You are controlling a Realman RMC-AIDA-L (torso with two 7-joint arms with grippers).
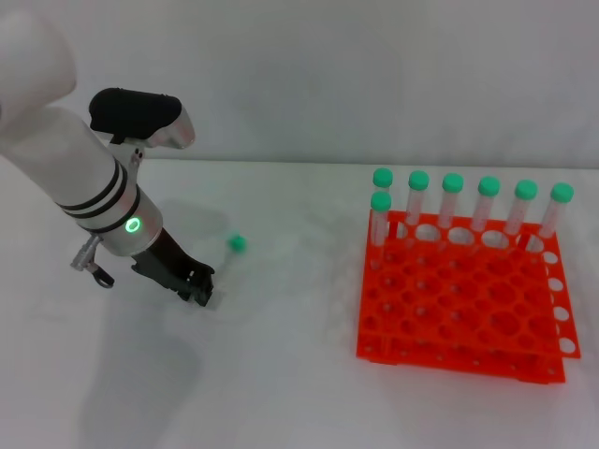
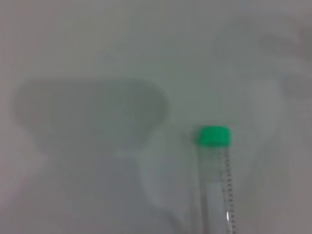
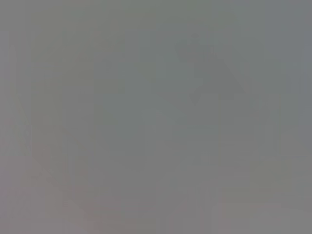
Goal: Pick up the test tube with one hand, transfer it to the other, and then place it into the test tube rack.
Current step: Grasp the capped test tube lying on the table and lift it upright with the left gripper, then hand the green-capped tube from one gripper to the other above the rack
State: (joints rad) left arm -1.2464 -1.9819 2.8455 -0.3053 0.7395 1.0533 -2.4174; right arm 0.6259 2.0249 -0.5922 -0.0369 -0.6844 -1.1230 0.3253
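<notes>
The left hand (image 1: 198,285) was seen at the left of the head view, lowered to the white counter (image 1: 281,374) at the end of a white arm with a glowing green ring. Whether its fingers were open or closed could not be told. The test tube (image 1: 225,254) lay on the counter just beside that hand, toward the centre of the frame, with only its green cap plainly visible and its clear body nearly lost against the white surface. The orange rack (image 1: 468,309) stood well apart at the right of the frame, with 7 green-capped tubes upright along its far edge.

A slip was judged the main risk: the tube was round, smooth and lying flat, so fingers closing off-centre could have rolled it away or pinched only the cap. A grip too near the middle would also have left little free length for the handover to the other hand.

The left wrist view showed what the head view did not: the clear body of the test tube (image 2: 217,190) with its printed scale, running from the green cap to the lower edge of the frame. The rack and the arm were shown only by the head view. The right wrist view showed nothing but plain grey, and the right hand appeared in no view.
</notes>
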